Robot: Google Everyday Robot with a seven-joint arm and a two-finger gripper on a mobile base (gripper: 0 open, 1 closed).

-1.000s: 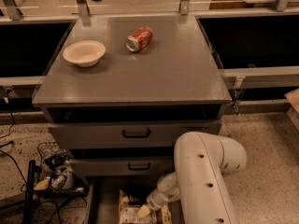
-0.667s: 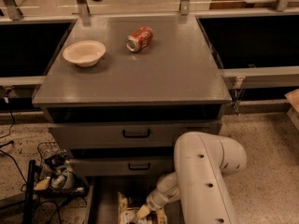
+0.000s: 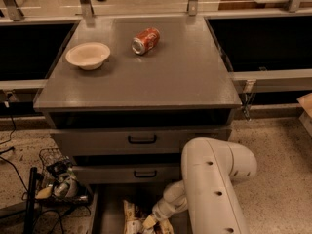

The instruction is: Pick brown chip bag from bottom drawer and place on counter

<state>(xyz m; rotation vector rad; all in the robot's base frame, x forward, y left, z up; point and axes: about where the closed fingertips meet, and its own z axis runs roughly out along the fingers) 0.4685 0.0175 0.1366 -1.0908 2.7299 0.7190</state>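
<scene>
The bottom drawer stands pulled open at the lower edge of the camera view, its grey floor showing. The brown chip bag lies inside it, brown and cream, partly cut off by the frame edge. My gripper is down in the drawer at the bag's middle, touching or just over it, at the end of the white arm. The counter is the grey top of the cabinet above.
A cream bowl and a red soda can lying on its side rest on the counter, the bowl on the left and the can near the middle. Two upper drawers with black handles are closed. A wire basket with clutter and cables sit on the floor to the left.
</scene>
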